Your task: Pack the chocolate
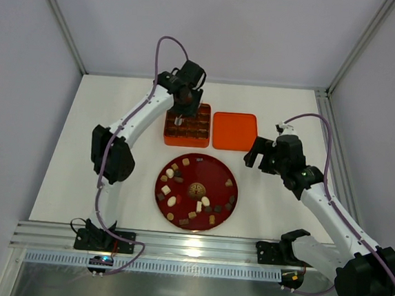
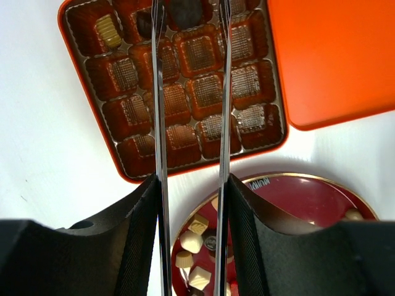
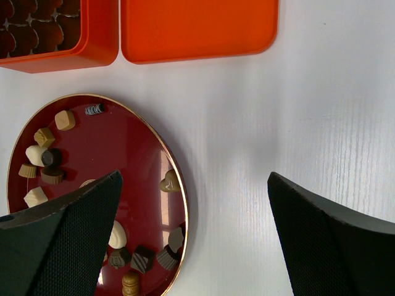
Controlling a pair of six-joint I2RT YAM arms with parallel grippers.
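The chocolate (image 1: 193, 196) lies as several dark, tan and cream pieces on a round red plate (image 1: 212, 173). An orange box (image 1: 165, 137) with square compartments stands behind it. My left gripper (image 1: 179, 116) hangs over the box. In the left wrist view its two long metal blades (image 2: 158, 92) stand apart, with a dark piece (image 2: 184, 8) lying between them near the tips and a gap on its right side. A tan piece (image 2: 108, 31) and another dark piece (image 2: 144, 23) sit in compartments. My right gripper (image 1: 256, 155) is wide open and empty (image 3: 194, 179) above the table, beside the plate's right rim.
The orange lid (image 1: 234, 130) lies flat to the right of the box, just apart from it, and also shows in the wrist views (image 2: 333, 55) (image 3: 197, 28). A metal rail runs along the near table edge. White walls enclose the back and sides.
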